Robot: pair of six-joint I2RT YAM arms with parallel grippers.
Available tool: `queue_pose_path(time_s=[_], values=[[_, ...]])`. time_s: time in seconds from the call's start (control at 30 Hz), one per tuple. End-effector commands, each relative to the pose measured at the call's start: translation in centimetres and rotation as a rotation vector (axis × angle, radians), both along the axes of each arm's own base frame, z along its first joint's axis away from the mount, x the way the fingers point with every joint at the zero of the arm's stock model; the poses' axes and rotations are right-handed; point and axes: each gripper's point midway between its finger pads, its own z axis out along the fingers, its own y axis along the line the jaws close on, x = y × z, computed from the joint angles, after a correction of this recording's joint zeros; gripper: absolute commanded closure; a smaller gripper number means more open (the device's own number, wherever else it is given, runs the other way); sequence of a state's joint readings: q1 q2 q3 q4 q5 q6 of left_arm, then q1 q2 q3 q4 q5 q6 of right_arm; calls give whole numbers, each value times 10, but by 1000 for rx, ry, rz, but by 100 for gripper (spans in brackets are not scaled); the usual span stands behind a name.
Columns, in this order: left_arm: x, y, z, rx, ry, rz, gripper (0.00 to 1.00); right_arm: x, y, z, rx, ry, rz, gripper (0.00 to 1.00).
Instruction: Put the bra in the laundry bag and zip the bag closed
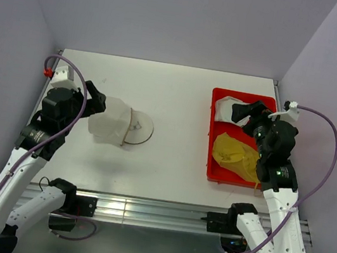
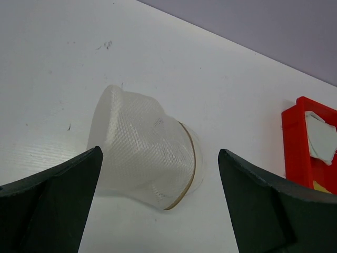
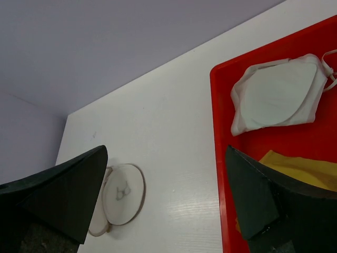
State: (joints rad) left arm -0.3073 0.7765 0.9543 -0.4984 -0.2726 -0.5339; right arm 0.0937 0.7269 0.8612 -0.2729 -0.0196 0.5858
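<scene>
From above, the left hand [image 1: 99, 105] is sitting just beside the closed end of the laundry bag [image 1: 112, 128], and from here I cannot tell if they are touching. The bag is lying on its side on the white desk [image 1: 179, 96], with its round face pointing to the right and lying flat on the desk. The right hand [image 1: 242, 111] is hanging over the far end of the red tray [image 1: 206, 166], above a white bra [image 1: 225, 107]. A yellow cloth is lying crumpled in the near half of that tray, well apart from the bag. In the left wrist view, the two dark fingers are standing wide apart and are holding nothing. The mesh bag is lying ahead, between them, with its tan rim pointing toward the tray, and the fingers are not pressing on it. In the right wrist view, that hand is also spread wide and is holding nothing. The white bra is lying in the tray beyond the fingers, a bit of yellow cloth is peeking out beside the right finger, and the bag's round face is showing far off by the left finger.
</scene>
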Motion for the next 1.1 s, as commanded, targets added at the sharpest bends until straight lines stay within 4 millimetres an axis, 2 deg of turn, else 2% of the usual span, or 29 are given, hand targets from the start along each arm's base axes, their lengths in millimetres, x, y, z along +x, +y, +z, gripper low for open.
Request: queue_pose_path(time_s=[0.0, 0.23, 0.33, 0.43, 0.53, 0.57, 0.63, 0.67, 0.7, 0.73, 0.77, 0.83, 0.87, 0.93, 1.03, 1.07], values=[[1, -3, 17, 3, -47, -32, 1, 0, -5, 14, -11, -28, -24, 0], [-9, -10, 4, -2, -28, -83, 1, 3, -33, 0, -83, 77, -167, 0], [-13, -8, 4, 5, -36, -87, 1, 4, -42, -13, -91, 138, -219, 0], [-14, -11, 1, 1, -35, -107, 1, 7, -50, -33, -103, 222, -265, 0], [-16, -14, -11, 1, -10, -120, 1, 10, -60, -56, -98, 300, -310, 0], [-17, -15, -14, -4, -2, -126, 1, 11, -65, -69, -87, 335, -330, 0], [-18, -17, -15, -6, -2, -138, 1, 14, -64, -80, -58, 368, -315, 0], [-20, -17, -15, -7, -8, -141, 1, 13, -62, -93, -44, 401, -307, 0], [-20, -16, -14, -4, -12, -139, 1, 14, -69, -98, -31, 410, -328, 1], [-21, -15, -15, -3, -10, -136, 1, 14, -66, -104, -24, 420, -312, 1], [-21, -15, -14, -3, -13, -138, 1, 11, -64, -119, -23, 452, -307, 3], [-22, -16, -17, -4, -9, -145, 1, 9, -64, -130, -26, 469, -305, 4], [-22, -16, -17, -4, -7, -147, 1, 6, -64, -143, -33, 497, -300, 5], [-23, -17, -18, -3, -7, -150, 1, 1, -67, -155, -53, 535, -315, 7], [-22, -17, -19, 4, -4, -151, 1, -7, -84, -161, -108, 571, -397, 8], [-21, -17, -21, 4, 3, -154, 1, -9, -96, -158, -125, 572, -466, 9]])
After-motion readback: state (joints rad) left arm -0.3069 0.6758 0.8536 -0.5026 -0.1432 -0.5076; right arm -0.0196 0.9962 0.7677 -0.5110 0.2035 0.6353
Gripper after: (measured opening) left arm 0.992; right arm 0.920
